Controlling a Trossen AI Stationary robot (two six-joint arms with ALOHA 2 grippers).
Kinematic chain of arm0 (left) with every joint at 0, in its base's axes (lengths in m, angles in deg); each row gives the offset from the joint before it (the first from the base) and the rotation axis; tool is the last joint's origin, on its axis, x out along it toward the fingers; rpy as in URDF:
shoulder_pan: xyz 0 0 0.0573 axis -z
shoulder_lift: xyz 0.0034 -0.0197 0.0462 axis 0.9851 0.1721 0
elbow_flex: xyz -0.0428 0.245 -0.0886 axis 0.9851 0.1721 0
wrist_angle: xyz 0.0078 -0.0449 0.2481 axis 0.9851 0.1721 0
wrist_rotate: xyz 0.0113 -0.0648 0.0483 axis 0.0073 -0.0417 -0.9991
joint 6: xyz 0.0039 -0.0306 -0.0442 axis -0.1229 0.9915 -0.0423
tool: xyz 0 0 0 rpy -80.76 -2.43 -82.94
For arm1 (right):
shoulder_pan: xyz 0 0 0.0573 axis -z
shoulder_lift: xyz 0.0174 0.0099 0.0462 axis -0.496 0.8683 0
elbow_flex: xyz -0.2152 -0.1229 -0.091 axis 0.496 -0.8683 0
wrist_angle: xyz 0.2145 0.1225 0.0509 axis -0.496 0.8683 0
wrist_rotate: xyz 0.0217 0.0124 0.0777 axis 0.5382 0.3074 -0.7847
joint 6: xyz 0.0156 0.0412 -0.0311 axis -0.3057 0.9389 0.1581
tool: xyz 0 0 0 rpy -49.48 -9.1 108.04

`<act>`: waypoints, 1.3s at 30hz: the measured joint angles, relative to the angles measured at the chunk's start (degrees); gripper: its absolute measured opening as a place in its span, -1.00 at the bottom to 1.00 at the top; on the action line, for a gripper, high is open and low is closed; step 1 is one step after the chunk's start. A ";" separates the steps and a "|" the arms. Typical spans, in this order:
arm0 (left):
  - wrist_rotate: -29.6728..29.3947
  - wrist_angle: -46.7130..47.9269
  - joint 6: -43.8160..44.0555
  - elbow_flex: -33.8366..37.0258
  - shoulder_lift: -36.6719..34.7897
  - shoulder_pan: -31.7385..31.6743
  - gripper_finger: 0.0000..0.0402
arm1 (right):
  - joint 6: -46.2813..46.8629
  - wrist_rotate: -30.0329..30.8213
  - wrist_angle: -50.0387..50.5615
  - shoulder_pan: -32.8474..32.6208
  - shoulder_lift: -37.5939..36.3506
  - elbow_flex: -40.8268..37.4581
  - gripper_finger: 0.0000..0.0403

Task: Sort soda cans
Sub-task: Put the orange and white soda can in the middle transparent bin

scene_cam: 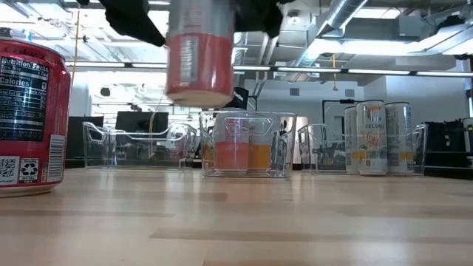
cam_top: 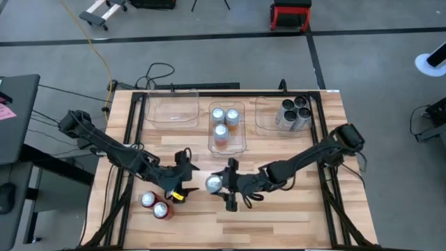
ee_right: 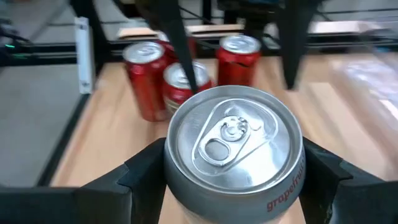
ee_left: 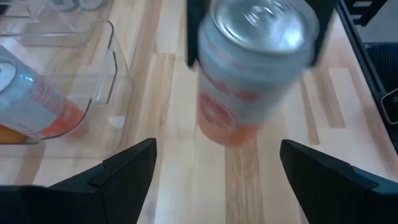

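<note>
Your right gripper (ee_right: 233,180) clamps a silver-and-coral can (ee_right: 233,152) reading "grapefruit", upright and lifted off the wooden table (cam_top: 279,209). Your left gripper (ee_left: 214,165) is open just beside it. Red cans (cam_top: 155,204) stand near; "CELSIUS" cans (scene_cam: 372,137) fill the far clear bin (cam_top: 268,125).

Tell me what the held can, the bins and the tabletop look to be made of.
Can in the right gripper: likely aluminium, going by its brushed silver lid with pull tab. Bins: clear, glossy plastic; cans show through the walls. Tabletop: light wood planks with visible grain, probably sealed.
</note>
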State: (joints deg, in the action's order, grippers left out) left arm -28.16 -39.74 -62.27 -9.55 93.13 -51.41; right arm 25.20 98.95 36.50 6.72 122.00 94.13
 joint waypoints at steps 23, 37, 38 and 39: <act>-5.29 5.54 0.11 0.00 -3.46 0.04 0.67 | -0.65 10.58 23.64 14.76 -19.24 0.00 0.36; -5.62 5.73 -0.37 0.00 -3.47 0.04 0.67 | 1.76 -3.85 5.92 28.34 -17.91 -16.76 0.35; -5.62 5.77 -0.37 0.00 -3.47 0.04 0.67 | 1.95 -4.16 3.87 28.56 -17.30 -17.95 0.35; -5.65 5.91 -0.37 0.00 -3.47 0.04 0.67 | 1.92 -4.11 1.69 28.81 -16.82 -19.12 0.35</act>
State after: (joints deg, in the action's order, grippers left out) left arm -33.81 -33.83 -62.65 -9.55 89.67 -51.36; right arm 27.12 94.84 38.19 35.54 105.19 75.01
